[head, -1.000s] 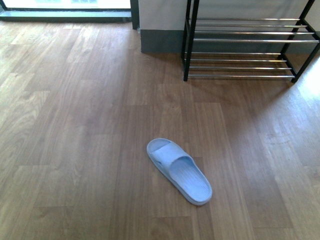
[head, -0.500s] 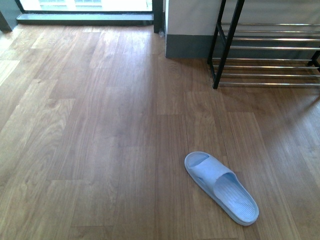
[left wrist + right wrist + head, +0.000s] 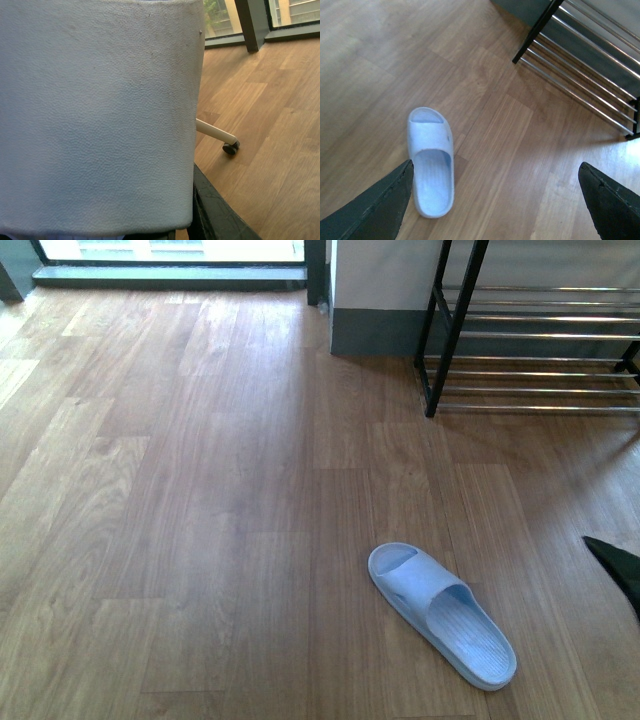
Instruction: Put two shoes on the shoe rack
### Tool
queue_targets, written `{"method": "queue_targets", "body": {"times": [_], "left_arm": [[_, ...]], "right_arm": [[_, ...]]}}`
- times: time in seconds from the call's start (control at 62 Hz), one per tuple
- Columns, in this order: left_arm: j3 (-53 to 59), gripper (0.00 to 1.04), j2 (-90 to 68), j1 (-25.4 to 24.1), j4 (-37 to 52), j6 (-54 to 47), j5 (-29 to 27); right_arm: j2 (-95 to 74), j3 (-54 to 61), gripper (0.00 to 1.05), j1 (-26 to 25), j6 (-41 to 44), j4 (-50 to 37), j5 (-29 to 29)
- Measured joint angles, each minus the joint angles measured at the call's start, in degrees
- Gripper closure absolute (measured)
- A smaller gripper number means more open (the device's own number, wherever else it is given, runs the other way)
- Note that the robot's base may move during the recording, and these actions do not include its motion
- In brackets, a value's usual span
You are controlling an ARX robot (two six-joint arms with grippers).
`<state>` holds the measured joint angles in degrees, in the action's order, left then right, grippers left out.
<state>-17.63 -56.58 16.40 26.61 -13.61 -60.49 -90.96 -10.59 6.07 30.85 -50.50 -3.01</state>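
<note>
Right gripper [image 3: 495,166] hangs wide open, the pale blue slide [image 3: 432,160] just beside one finger, off-centre. Descending here could jab its edge and skid it. The left gripper [image 3: 212,217], possibly that dark shape, cannot be read.

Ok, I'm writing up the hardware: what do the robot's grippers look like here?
The right gripper has two matte black, wedge-shaped jaws that taper to blunt tips, with a finely grained surface. Of the left gripper only one black, faintly line-patterned piece shows. No cables or markings are visible.
</note>
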Motion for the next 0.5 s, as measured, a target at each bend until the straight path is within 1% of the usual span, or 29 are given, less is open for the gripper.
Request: {"method": "queue_targets", "body": {"times": [0.016,0.081,0.177,0.371,0.5], "left_arm": [[0.0,1.03,0.0,0.0,0.0,0.0,0.0],[0.0,1.03,0.0,0.0,0.0,0.0,0.0],[0.0,1.03,0.0,0.0,0.0,0.0,0.0],[0.0,1.03,0.0,0.0,0.0,0.0,0.0],[0.0,1.03,0.0,0.0,0.0,0.0,0.0]], "right_arm": [[-4.5,-1.1,0.09,0.0,0.4,-3.0,0.2],[-17.8,-4.6,0.09,-0.2,1.9,-10.4,1.3],[-34.3,-9.4,0.09,-0.2,3.3,-16.8,2.8],[-54.5,-16.9,0.09,0.0,4.6,-21.9,5.0],[-59.8,-21.6,0.09,0.5,4.5,-22.1,5.2]]}}
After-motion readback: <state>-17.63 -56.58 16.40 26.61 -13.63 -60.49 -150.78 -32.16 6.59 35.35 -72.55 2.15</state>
